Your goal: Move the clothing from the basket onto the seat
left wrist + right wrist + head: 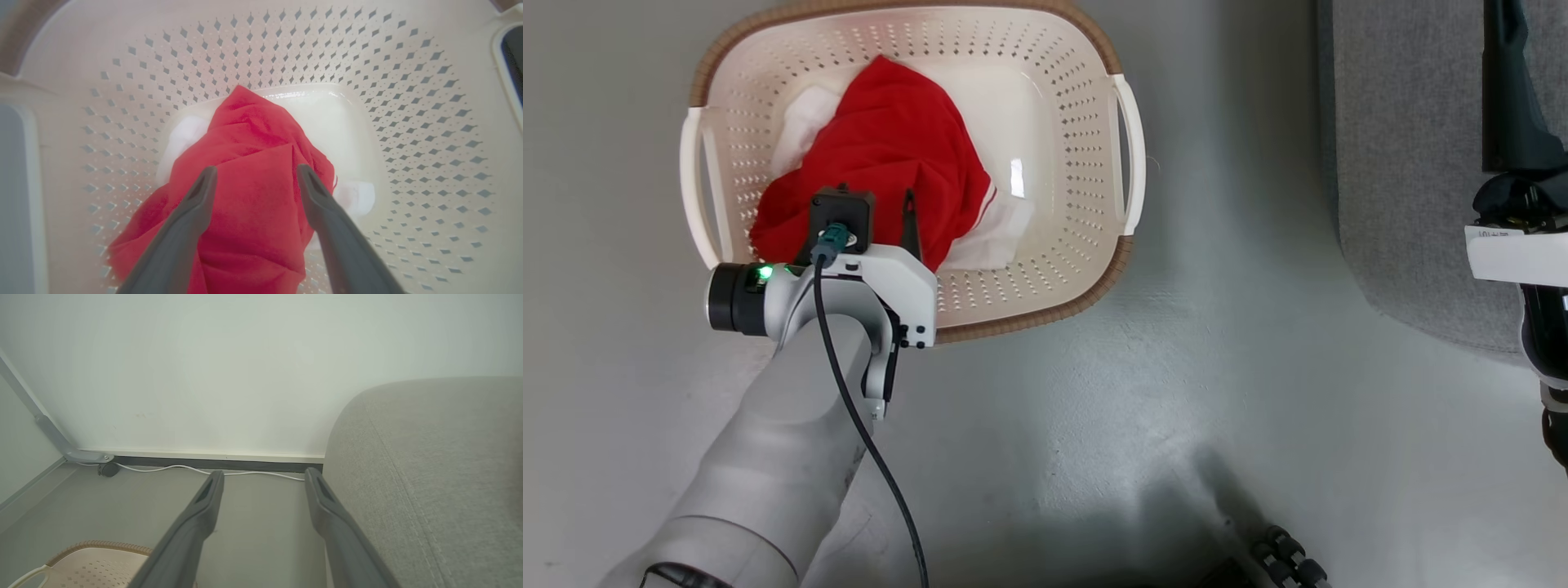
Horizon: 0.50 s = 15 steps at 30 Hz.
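A wheeled robot's left gripper hovers over a crumpled red garment in a cream perforated laundry basket on the grey floor. Its fingers are spread wide and hold nothing, and whether their tips touch the cloth cannot be told. White fabric peeks out beneath the red; it is unclear whether this is trim or a separate piece. The grey sofa, where the clothing is bound, stands well apart to the robot's right. The right gripper hangs just beside the sofa's rounded edge, likewise spread and empty. The step in hand looks to be the pick. Done well, it would mean sinking the fingers around the raised fold at the heap's middle and closing on a thick bunch rather than a thin edge. The lift should then go straight up, clear of the wall, so the basket is not dragged. No brand or lettering is readable on cloth or basket, and a mark on the right arm's white band is too small to make out.
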Tool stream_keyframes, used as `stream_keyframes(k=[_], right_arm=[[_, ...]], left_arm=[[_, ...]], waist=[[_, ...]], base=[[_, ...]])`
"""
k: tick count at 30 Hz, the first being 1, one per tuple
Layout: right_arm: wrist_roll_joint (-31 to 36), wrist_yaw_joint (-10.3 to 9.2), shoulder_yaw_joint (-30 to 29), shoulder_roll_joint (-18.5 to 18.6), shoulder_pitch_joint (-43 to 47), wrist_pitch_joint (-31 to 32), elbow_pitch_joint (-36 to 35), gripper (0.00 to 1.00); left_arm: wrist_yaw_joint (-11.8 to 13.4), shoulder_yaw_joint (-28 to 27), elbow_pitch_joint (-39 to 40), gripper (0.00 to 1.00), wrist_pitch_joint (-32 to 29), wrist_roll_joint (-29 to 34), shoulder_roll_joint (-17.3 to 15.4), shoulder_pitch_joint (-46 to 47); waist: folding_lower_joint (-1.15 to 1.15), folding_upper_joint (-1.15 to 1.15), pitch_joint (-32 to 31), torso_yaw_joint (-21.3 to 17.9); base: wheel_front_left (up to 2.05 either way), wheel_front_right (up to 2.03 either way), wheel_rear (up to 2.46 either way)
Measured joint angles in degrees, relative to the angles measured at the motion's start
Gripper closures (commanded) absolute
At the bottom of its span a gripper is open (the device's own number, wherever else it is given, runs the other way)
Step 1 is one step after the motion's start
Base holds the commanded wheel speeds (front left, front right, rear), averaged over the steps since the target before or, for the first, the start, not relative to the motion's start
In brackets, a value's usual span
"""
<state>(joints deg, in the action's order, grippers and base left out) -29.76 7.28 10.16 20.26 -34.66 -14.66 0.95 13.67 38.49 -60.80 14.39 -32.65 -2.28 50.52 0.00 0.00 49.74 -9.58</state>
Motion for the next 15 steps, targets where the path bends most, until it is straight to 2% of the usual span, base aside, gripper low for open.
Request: stream_keyframes(k=[5,15], right_arm=[[-0.07,0.0,0.19,-0.1,-0.51,0.0,-0.27,0.0],[-0.52,0.0,0.53,-0.88,-1.7,0.0,-0.56,0.0]], left_arm=[[0.24,2.93,-4.06,0.0,-2.7,-3.27,-0.02,2.93],[4.04,7.24,-9.12,0.0,-10.49,-6.72,-0.08,7.52]], waist=[[0.0,0.0,1.65,-1.27],[0.0,0.0,3.5,-3.6]], base=[[0.0,0.0,0.0],[0.0,0.0,0.0]])
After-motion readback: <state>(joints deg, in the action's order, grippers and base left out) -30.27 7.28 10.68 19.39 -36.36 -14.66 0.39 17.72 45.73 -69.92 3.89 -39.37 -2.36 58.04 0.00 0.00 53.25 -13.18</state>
